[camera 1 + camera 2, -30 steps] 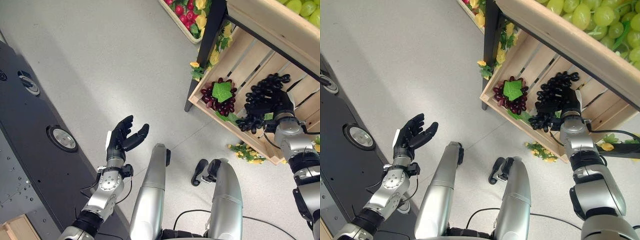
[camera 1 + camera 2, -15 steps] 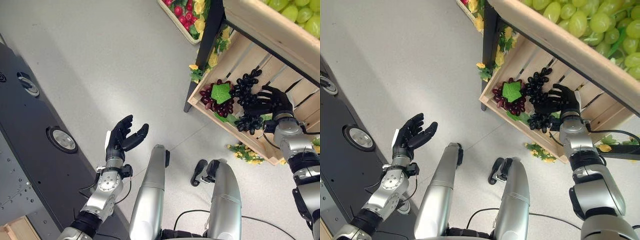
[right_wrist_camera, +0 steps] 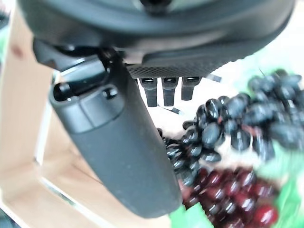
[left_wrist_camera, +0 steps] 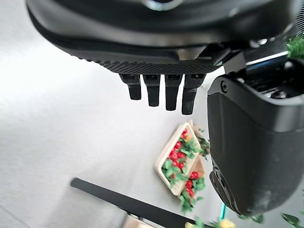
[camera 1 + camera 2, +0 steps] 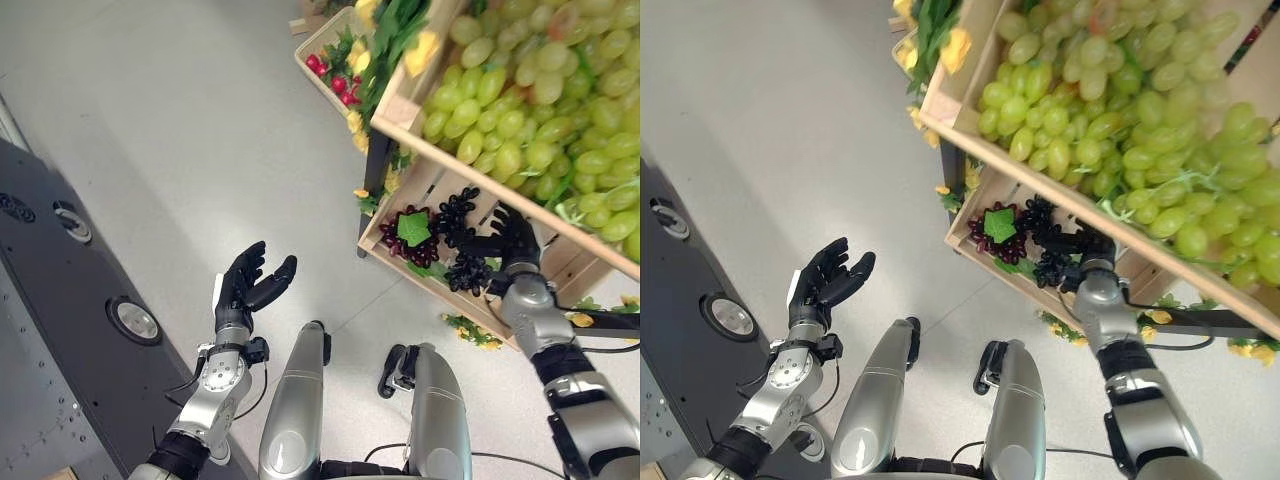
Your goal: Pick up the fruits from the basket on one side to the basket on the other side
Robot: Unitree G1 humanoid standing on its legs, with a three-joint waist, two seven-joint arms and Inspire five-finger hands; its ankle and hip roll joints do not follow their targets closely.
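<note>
My left hand [image 5: 245, 290] hangs over bare pale grey floor [image 5: 180, 130], palm facing inward, fingers loose and spread, holding nothing. Beside it runs a dark platform [image 5: 70, 290] with round fittings, cut off by the edge of my sight. From my left wrist I see a shallow tray of red fruit and leaves [image 4: 180, 164] on the floor; I cannot make out what the fruit is.

Further right stands the wooden stand. Its upper crate [image 5: 400, 115] is heaped with green grapes [image 5: 520, 110], too many and too cropped to count. In the lower crate [image 5: 385, 235] I count two bunches: one of dark red grapes [image 5: 412, 240] with a green leaf on top, and one of black grapes [image 5: 460, 240] lying just beside it, touching.

My right hand [image 5: 515, 240] reaches into that lower crate at the black bunch. From the right wrist, my fingers [image 3: 164, 90] stand fairly straight and my thumb is apart from them, the black grapes lying past them rather than clasped. The crate's far end is hidden behind the upper crate.
</note>
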